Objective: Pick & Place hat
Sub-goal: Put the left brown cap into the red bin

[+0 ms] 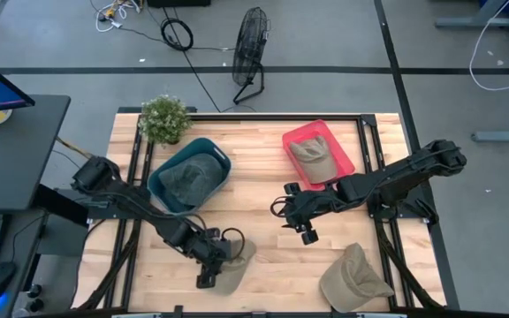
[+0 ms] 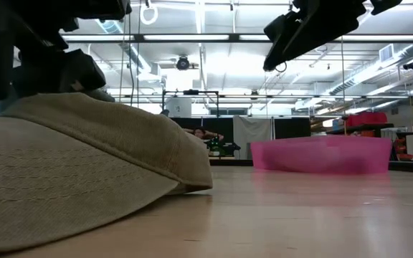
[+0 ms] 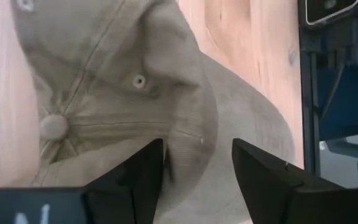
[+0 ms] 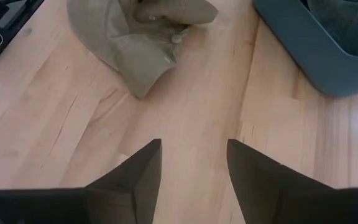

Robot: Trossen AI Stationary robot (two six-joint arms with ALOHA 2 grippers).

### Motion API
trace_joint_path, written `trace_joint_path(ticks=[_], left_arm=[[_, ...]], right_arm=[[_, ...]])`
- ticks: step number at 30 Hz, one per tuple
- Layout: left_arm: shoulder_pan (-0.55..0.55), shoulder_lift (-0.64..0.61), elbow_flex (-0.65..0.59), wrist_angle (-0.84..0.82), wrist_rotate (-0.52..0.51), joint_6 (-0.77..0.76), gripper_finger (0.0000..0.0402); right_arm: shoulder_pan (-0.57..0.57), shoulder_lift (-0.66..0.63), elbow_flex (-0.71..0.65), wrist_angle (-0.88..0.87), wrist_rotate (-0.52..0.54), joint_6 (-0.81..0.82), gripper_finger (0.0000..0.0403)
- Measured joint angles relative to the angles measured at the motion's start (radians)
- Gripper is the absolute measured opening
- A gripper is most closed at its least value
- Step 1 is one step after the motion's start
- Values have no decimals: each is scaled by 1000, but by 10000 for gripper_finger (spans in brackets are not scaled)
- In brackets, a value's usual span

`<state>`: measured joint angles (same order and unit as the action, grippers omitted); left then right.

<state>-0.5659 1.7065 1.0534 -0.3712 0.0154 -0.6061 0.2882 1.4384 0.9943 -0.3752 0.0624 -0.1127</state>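
A khaki hat (image 1: 234, 265) lies on the wooden table near its front edge. It fills the left of the low view (image 2: 84, 165) and also shows in the right wrist view (image 4: 142, 37). My left gripper (image 1: 208, 268) is open just over it. Its fingers stand on either side of the place where crown meets brim (image 3: 194, 143). My right gripper (image 1: 305, 225) is open and empty above the table's middle. A second khaki hat (image 1: 353, 278) lies at the front right. A third hat (image 1: 312, 157) lies in the pink tray (image 1: 343, 150). A dark hat (image 1: 188, 181) lies in the blue bin (image 1: 222, 159). My left gripper comes at the hat from above, with its open fingers (image 3: 145, 171) over the back of the brim beside the crown. I cannot tell whether the fingers touch the cloth. The hat lies flat on the table.
A potted plant (image 1: 164, 117) stands at the table's far left corner. Black rails (image 1: 135, 168) run along the table's sides. Bare wood (image 1: 263, 185) lies between the blue bin and the pink tray. The pink tray also shows in the low view (image 2: 328, 154).
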Motion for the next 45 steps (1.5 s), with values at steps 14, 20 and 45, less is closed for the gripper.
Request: trace_joint_path(ticks=[14, 20, 45], left_arm=[[110, 19, 9, 118, -149, 56, 14], [198, 29, 67, 136, -219, 226, 15], [335, 31, 91, 238, -226, 511, 28]], right_arm=[[0, 0, 0, 105, 0, 30, 185], [-1, 2, 0, 162, -41, 3, 185], [-94, 178, 2, 189, 71, -72, 169]])
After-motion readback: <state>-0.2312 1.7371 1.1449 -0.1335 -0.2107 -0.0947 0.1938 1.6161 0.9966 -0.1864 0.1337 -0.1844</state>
